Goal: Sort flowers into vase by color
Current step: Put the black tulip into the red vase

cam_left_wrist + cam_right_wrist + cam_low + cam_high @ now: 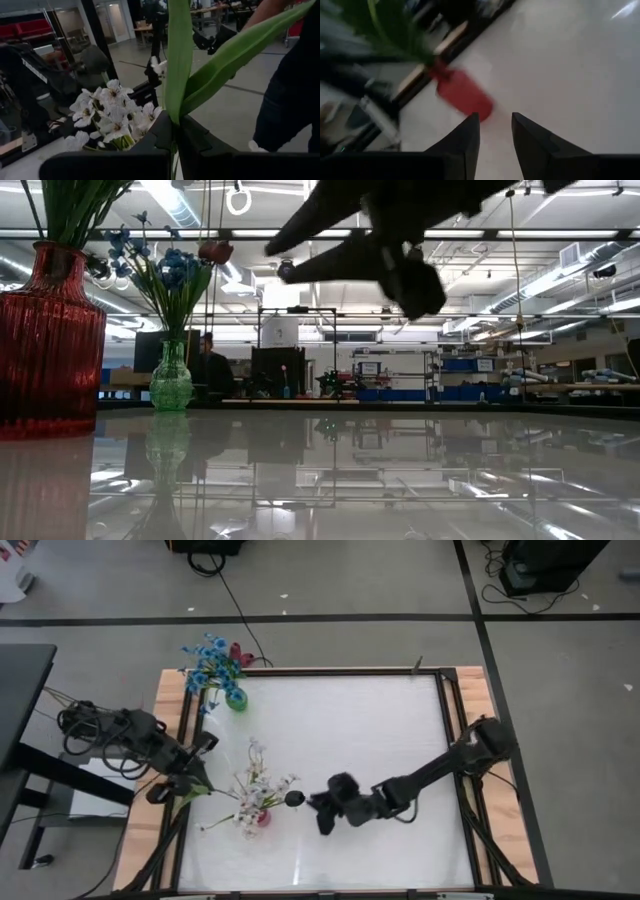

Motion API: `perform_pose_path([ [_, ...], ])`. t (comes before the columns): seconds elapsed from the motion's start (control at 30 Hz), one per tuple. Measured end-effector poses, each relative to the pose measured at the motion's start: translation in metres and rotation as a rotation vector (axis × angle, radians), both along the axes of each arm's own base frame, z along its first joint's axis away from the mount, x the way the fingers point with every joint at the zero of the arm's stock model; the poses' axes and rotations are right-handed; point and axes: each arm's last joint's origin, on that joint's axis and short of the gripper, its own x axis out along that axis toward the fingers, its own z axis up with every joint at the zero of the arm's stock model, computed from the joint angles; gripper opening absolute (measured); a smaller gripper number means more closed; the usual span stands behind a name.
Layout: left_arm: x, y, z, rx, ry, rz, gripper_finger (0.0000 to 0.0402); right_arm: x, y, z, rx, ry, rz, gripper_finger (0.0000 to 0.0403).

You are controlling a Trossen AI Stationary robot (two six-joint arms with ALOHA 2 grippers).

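Here, left hand (185, 787) clamped on a green stem (176, 75) beside the red vase (258, 817); right hand (495, 125) apart, empty.

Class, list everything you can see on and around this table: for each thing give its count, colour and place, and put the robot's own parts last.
Table: one, white top, wooden frame, centre.
Red vase: one, near the table's left edge, holding white flowers.
Green vase: one, far left corner, holding blue flowers and one dark-red flower.
Dark flower: one, just right of the red vase.
Green stem: one, leafy, in the left pincer.
Person: one, dark clothes, in the room behind.
Left pincer: dark, left edge, shut on the stem.
Right pincer: dark, open, right of the red vase.
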Motion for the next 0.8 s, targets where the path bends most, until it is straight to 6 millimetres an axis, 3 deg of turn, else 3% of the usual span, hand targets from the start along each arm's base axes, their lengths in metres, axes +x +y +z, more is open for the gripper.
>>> perform_pose_path([
  [0.23,0.008,-0.003,0.003,-0.04,-0.003,0.006,0.0014,0.036,0.009,-0.032,-0.004,-0.071,0.08,0.016],
  [0.53,0.023,-0.008,0.001,-0.056,0.037,0.016,0.0014,0.099,0.003,-0.032,-0.278,-0.099,0.197,0.0206],
  [0.8,0.036,-0.013,-0.006,-0.034,0.094,0.018,0.0014,0.112,-0.005,-0.028,-0.352,-0.097,0.24,0.0209],
])
